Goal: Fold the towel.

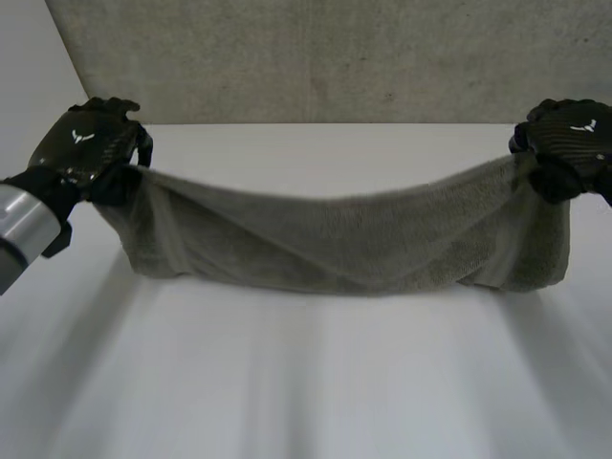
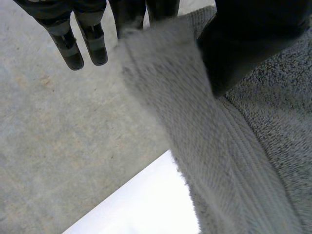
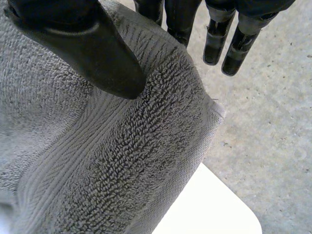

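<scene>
A white table point(image 1: 306, 382) is seen, with a grey speckled surface point(image 1: 335, 57) beyond its far edge. Over the table's far half a grey terry towel point(image 1: 335, 244) is held up by its upper corners. Its top edge is stretched between the hands and sags in the middle. The lower fold appears to rest on the table, though contact cannot be confirmed.

The corner over the table's left side is gripped by the left hand point(image 1: 91, 143). In the left wrist view the towel point(image 2: 219, 161) is pinched under the thumb point(image 2: 243, 44), while other fingers point(image 2: 73, 44) are left straight and free beside it. The corner over the table's right side is gripped likewise by the right hand point(image 1: 569, 143). In the right wrist view the thumb point(image 3: 92, 48) is pressed onto the towel's point(image 3: 122, 161) ribbed border, and some fingers point(image 3: 219, 44) are held clear of it. The left arm point(image 1: 24, 225) is seen above the table's left edge.
</scene>
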Tool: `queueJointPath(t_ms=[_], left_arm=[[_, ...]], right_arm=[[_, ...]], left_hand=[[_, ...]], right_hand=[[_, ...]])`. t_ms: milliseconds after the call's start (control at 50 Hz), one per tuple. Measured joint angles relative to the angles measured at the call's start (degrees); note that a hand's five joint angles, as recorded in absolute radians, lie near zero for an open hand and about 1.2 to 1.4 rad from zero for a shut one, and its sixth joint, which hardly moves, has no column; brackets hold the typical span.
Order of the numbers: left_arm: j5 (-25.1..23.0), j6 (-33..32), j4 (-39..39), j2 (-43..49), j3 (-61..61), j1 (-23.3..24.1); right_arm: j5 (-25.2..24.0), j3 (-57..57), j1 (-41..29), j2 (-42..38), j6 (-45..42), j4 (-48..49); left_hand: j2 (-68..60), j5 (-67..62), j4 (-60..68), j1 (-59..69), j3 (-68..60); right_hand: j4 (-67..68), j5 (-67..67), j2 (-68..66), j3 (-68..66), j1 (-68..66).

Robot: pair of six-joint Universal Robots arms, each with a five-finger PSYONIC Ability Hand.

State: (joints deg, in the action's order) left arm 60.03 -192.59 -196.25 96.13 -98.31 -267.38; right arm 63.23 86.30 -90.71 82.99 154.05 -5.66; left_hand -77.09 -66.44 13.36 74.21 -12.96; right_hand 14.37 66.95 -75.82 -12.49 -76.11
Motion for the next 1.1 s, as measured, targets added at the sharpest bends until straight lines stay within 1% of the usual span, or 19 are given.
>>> queueJointPath(t_ms=[60, 100, 160, 200, 240, 300, 360, 440, 520, 540, 620, 760, 880, 940, 1100], left_arm=[[2.4, 0.0, 0.2, 5.1, 5.6, 1.5], [3.3, 0.0, 0.4, 7.2, 8.1, 2.3], [5.5, -0.1, 0.8, 12.5, 15.0, 4.2], [6.7, -0.1, 1.2, 16.6, 20.9, 5.3], [7.1, -0.1, 1.2, 18.5, 24.0, 5.8], [8.1, -0.1, 1.2, 23.9, 35.6, 7.5], [8.8, 0.2, 0.3, 25.9, 43.2, 8.6], [9.6, 1.9, -3.1, 24.9, 47.6, 9.4], [9.7, 4.6, -7.4, 22.7, 45.8, 9.0], [9.7, 5.7, -9.2, 21.7, 43.7, 8.4], [9.4, 7.2, -11.8, 20.2, 37.8, 6.8], [8.0, 7.2, -12.4, 19.2, 28.6, 5.6], [4.4, 5.8, -11.8, 16.5, 18.9, 5.1], [2.9, 4.8, -11.6, 13.6, 14.3, 4.6], [1.2, 3.6, -10.2, 0.3, 1.5, 2.0]], right_arm=[[2.8, -5.0, -2.1, -4.3, -0.1, -0.4], [3.7, -7.0, -2.9, -5.9, -0.1, -0.4], [5.4, -12.4, -4.7, -10.4, -0.2, 0.0], [6.4, -16.7, -6.1, -14.0, -0.6, 1.1], [7.2, -19.4, -7.0, -15.8, -1.2, 2.3], [10.9, -28.3, -9.7, -20.1, -3.3, 7.5], [13.7, -35.0, -11.4, -21.1, -3.8, 12.2], [14.8, -39.3, -12.3, -19.9, -1.8, 16.5], [13.2, -37.5, -12.2, -18.7, 0.8, 17.8], [12.1, -35.3, -12.0, -18.1, 1.7, 17.9], [9.7, -28.9, -11.7, -16.6, 2.7, 17.6], [6.3, -19.4, -11.1, -14.7, 2.9, 17.2], [3.5, -11.0, -8.5, -13.4, 2.8, 16.9], [2.6, -7.4, -7.3, -11.9, 2.9, 16.8], [-1.2, 3.0, -4.7, -1.2, 3.2, 15.2]], left_hand=[[0.0, 0.0, 0.0, 0.0, 0.0], [0.0, 0.0, 0.0, 0.0, 0.0], [0.0, 0.0, 0.0, 0.0, 0.0], [0.0, 0.0, 0.0, 0.0, 0.0], [0.0, 0.0, 0.0, 0.0, 0.0], [0.0, 0.0, 0.0, 0.0, 0.0], [0.0, 0.0, 0.0, 0.0, 0.0], [0.0, 0.0, 0.0, 0.0, 0.0], [0.0, 0.0, 0.0, 0.0, 0.0], [0.0, 0.0, 0.0, 0.0, 0.0], [0.0, 0.0, 0.0, 0.0, 0.0], [0.0, 0.0, 0.0, 0.0, 0.0], [0.0, 0.0, 0.0, 0.0, 0.0], [0.0, 0.0, 0.0, 0.0, 0.0], [-0.1, 0.0, 0.0, 0.0, 0.0]], right_hand=[[0.0, 0.0, 0.0, 0.0, 0.1], [0.0, 0.0, 0.0, 0.0, 0.1], [0.0, 0.0, 0.0, 0.0, 0.1], [0.0, 0.0, 0.0, 0.0, 0.1], [0.0, 0.0, 0.0, 0.0, 0.1], [0.0, 0.0, 0.0, 0.0, 0.1], [0.0, 0.0, 0.0, 0.0, 0.1], [0.0, 0.0, 0.0, 0.0, 0.1], [0.0, 0.0, 0.0, 0.0, 0.1], [0.0, 0.0, 0.0, 0.0, 0.1], [0.0, 0.0, 0.0, 0.0, 0.1], [0.0, 0.0, 0.0, 0.0, 0.1], [0.0, 0.0, 0.0, 0.0, 0.1], [0.0, 0.0, 0.0, 0.0, 0.1], [0.0, 0.0, 0.0, 0.0, 0.1]])
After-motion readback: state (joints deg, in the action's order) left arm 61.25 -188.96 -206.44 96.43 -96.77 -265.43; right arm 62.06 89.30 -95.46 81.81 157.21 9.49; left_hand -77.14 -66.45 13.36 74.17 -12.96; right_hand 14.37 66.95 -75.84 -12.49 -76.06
